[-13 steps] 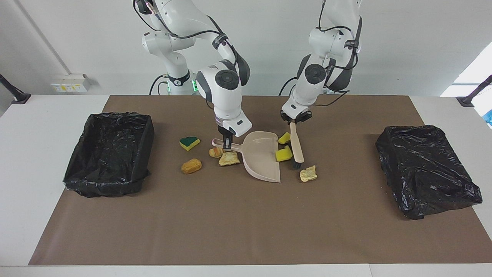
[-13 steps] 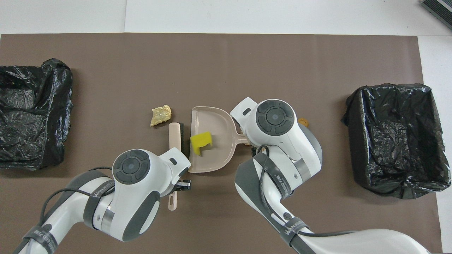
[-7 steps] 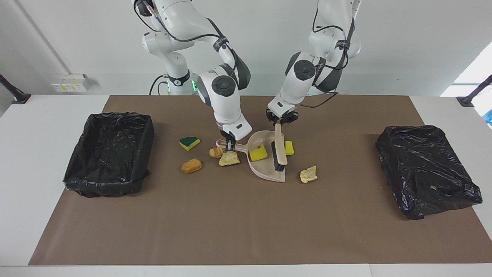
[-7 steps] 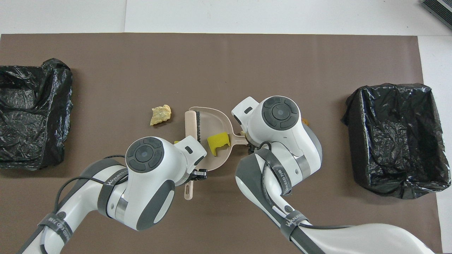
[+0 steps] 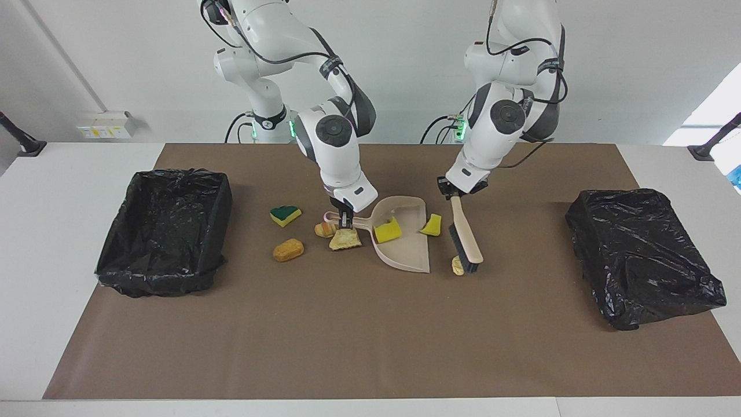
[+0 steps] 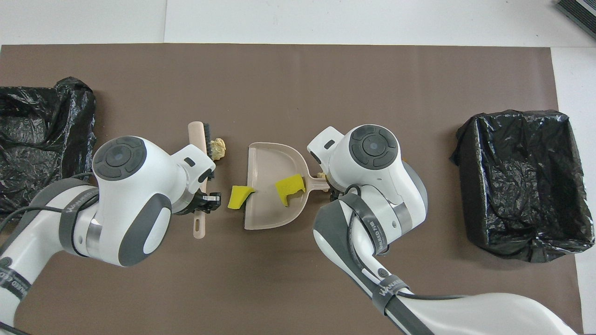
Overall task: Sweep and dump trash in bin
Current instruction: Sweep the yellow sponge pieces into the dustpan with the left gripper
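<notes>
While the right end effector [image 5: 345, 218] is clamped on the handle of the beige dustpan [image 5: 402, 243], the left end effector [image 5: 457, 193] is closed on the handle of the hand brush [image 5: 466, 238], whose black bristles are held above a tan scrap [image 5: 457, 266] beside the dustpan's open edge, toward the left arm's end of the surface [image 5: 347, 336]. One yellow sponge piece [image 5: 388, 231] lies in the dustpan; another yellow piece [image 5: 432, 225] sits just at its open edge. By the dustpan's handle lie two tan scraps [image 5: 345, 238], with an orange scrap [image 5: 288, 250] and a green-topped sponge [image 5: 285, 215] toward the open black-lined bin [image 5: 165, 231].
</notes>
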Action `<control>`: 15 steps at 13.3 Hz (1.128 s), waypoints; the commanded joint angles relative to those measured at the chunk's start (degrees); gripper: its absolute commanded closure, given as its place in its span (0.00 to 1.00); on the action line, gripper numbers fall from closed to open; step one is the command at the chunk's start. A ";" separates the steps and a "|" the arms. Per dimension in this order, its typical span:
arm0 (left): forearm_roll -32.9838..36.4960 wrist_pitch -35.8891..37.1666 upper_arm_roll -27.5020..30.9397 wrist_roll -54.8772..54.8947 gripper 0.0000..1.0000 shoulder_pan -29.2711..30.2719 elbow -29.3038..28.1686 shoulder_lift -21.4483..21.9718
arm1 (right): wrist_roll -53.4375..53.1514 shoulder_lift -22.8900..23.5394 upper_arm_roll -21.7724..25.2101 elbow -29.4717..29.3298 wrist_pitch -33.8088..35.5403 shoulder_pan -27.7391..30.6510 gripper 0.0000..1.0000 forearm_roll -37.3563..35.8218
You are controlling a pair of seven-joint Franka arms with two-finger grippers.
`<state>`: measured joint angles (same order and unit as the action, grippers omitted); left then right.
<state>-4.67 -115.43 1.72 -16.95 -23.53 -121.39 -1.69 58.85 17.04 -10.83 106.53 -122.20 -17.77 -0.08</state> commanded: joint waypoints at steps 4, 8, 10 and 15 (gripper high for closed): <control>12.12 -2.17 -0.40 16.68 1.00 5.34 5.96 -7.24 | 1.89 0.10 -0.51 0.17 0.04 0.72 1.00 0.87; 12.49 -0.24 -0.67 16.69 1.00 4.20 5.12 -7.63 | 1.80 -0.17 -0.51 0.43 0.47 0.54 1.00 0.87; 11.71 3.26 -0.93 16.34 1.00 1.75 3.01 -5.79 | 1.36 -0.34 -0.42 0.43 1.35 0.19 1.00 -0.17; -0.58 9.35 -1.11 0.47 1.00 -5.98 -0.16 -2.27 | 1.27 -0.26 -0.51 0.26 0.56 0.10 1.00 -4.14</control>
<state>-2.34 -106.41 0.04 -9.20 -26.46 -118.52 -7.01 59.02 17.04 -11.06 106.45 -122.01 -18.00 -2.91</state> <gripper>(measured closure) 0.736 0.687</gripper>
